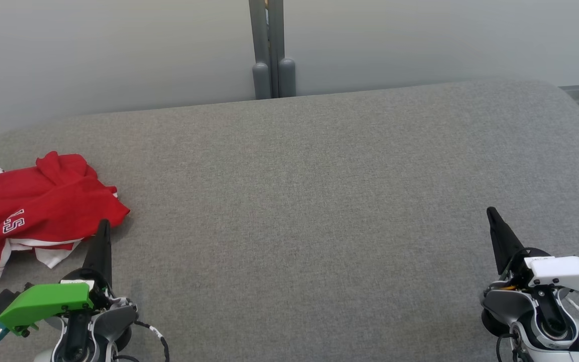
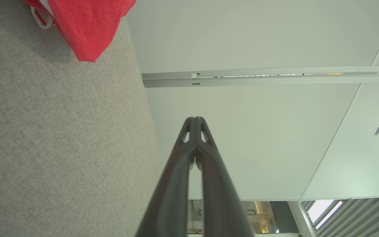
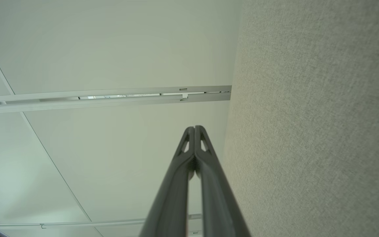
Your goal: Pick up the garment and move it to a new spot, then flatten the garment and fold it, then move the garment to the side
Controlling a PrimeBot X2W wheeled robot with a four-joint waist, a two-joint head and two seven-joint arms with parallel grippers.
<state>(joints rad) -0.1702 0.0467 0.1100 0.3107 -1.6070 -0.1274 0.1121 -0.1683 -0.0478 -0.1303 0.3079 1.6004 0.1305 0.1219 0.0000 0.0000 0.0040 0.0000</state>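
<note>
The red garment [image 1: 33,211] is seen bunched up at the left edge of the grey padded table [image 1: 319,201], not yet picked up, so the first step seems not yet begun. The left gripper [image 1: 102,229] is pressed shut and empty just beside the cloth. The right gripper [image 1: 491,215] is shut and empty too, well apart. Next, the left fingers likely must be opened and brought over the cloth.
</note>
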